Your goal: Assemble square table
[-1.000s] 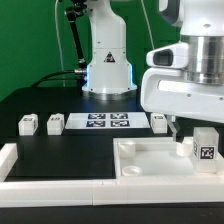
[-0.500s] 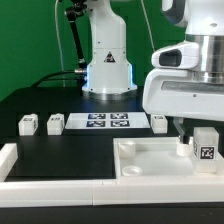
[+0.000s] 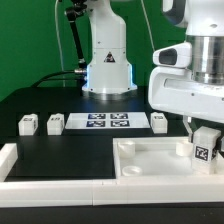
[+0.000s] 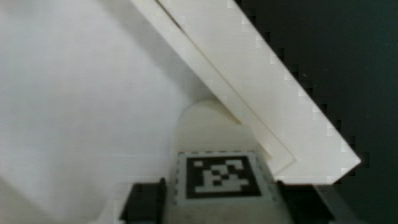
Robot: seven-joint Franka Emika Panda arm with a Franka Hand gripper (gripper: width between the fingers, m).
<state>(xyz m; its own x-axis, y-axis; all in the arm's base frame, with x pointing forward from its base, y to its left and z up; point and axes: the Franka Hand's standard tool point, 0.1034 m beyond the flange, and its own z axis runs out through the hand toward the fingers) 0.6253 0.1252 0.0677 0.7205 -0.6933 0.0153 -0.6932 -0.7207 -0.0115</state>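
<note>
The white square slab [image 3: 160, 160] lies at the front on the exterior view's right, its rounded corner recesses facing up. My gripper [image 3: 205, 150] is shut on a white block leg [image 3: 205, 146] with a black-and-white tag and holds it over the slab's right corner recess. In the wrist view the leg [image 4: 222, 180] sits between my dark fingers [image 4: 150, 204] above the slab's corner [image 4: 214, 110]. Three more block legs stand on the black table: two at the left [image 3: 28, 124] [image 3: 55, 124] and one [image 3: 159, 122] beside the marker board.
The marker board [image 3: 108, 122] lies flat in the middle of the table. Long white border rails [image 3: 60, 182] run along the front and the left edge. The arm's white base [image 3: 107, 60] stands at the back.
My gripper and the held leg have shifted slightly toward the exterior view's right and tilted a little. Nothing else has moved.
</note>
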